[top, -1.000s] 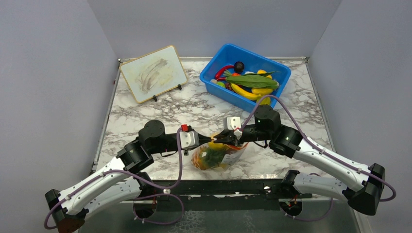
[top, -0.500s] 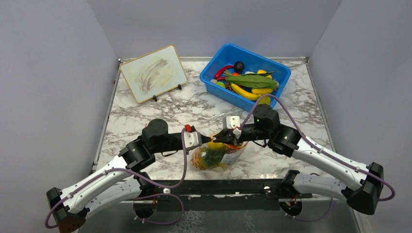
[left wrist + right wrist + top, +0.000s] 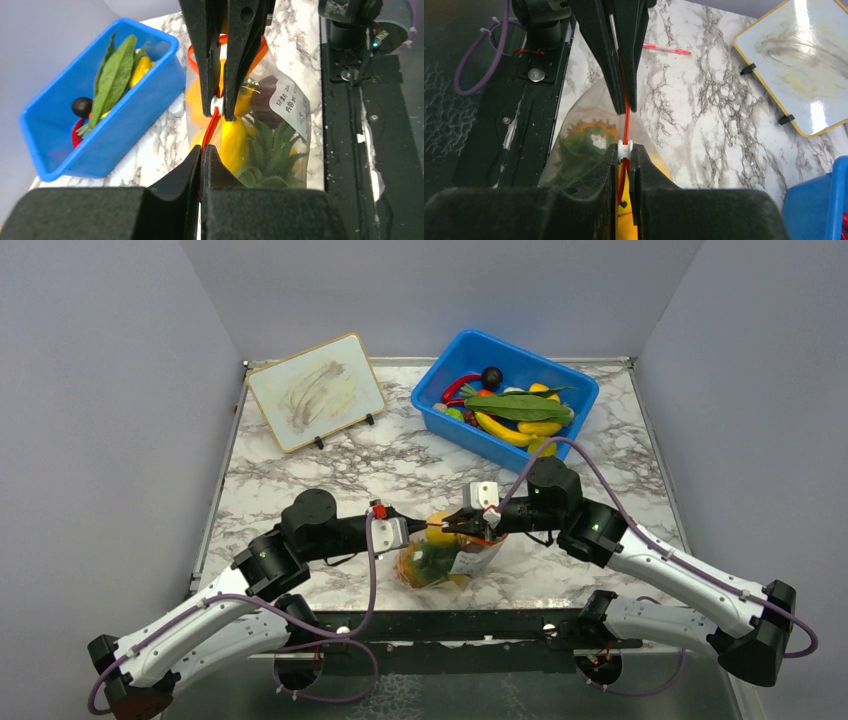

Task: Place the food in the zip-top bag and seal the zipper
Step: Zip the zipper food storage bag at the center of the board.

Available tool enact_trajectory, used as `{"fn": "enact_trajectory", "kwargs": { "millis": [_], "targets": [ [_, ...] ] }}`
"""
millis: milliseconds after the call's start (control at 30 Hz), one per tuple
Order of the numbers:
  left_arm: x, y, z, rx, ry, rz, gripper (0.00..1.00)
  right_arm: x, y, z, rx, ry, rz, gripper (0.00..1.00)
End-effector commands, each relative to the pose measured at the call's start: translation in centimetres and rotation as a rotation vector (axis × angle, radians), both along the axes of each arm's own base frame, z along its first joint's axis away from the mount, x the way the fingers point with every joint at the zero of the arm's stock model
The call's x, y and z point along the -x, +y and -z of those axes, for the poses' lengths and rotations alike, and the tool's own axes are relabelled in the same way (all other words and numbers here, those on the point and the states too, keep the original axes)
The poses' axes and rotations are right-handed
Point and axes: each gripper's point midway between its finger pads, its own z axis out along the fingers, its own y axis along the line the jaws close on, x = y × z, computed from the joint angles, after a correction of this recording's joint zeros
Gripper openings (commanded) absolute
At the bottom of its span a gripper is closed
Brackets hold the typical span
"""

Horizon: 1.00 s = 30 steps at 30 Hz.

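Near the marble table's (image 3: pixel 300 472) front edge, the crinkly clear zip-top bag (image 3: pixel 440 565) sags, bulging with food (image 3: pixel 265 145) (spiky green pineapple crown, glossy yellow pieces). Its thin red-orange zipper (image 3: pixel 215 125) stretches between both tools: the left gripper (image 3: pixel 201 148) is pressed together on the strip, and the right gripper (image 3: pixel 624 147) pinches its white slider (image 3: pixel 216 104).

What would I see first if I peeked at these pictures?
The bag of toy food at the front middle of the table, with the left gripper and right gripper both pinching its red zipper. Next, the bright blue bin at the back right, holding bananas and a green leaf.
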Motion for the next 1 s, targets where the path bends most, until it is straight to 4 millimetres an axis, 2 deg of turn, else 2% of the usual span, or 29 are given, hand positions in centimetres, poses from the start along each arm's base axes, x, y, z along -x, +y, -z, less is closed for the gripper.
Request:
{"fn": "enact_trajectory", "kwargs": {
  "millis": [0,167,367,567,667,833,967],
  "targets": [
    [-1.6,2.2,-1.9,-0.027,-0.1,-0.118,0.0,-0.9,-2.0,-1.4,0.032,-0.058,0.09,0.01],
    [-2.2,3.4,-2.2,-0.07,-0.142,-0.164,0.0,-1.4,-3.6,-1.5,0.081,-0.074,0.154,0.01],
    [-2.0,4.5,-3.4,-0.057,-0.183,-0.187,0.0,-2.4,-5.4,-1.9,0.108,-0.117,0.253,0.01],
    [-2.1,4.8,-2.9,-0.071,-0.178,-0.202,0.0,-1.9,-5.6,-1.9,0.115,-0.105,0.239,0.01],
    [-1.7,4.8,-3.3,-0.049,-0.188,-0.184,0.0,-1.6,-6.4,-1.7,0.154,-0.101,0.244,0.01],
    [-1.7,5.2,-3.9,-0.048,-0.199,-0.197,0.0,-0.9,-8.3,-3.7,0.163,-0.161,0.252,0.01],
    [-1.8,5.5,-3.8,-0.055,-0.21,-0.208,0.0,-0.2,-8.8,-3.8,0.161,-0.161,0.239,0.01]
  ]
}}
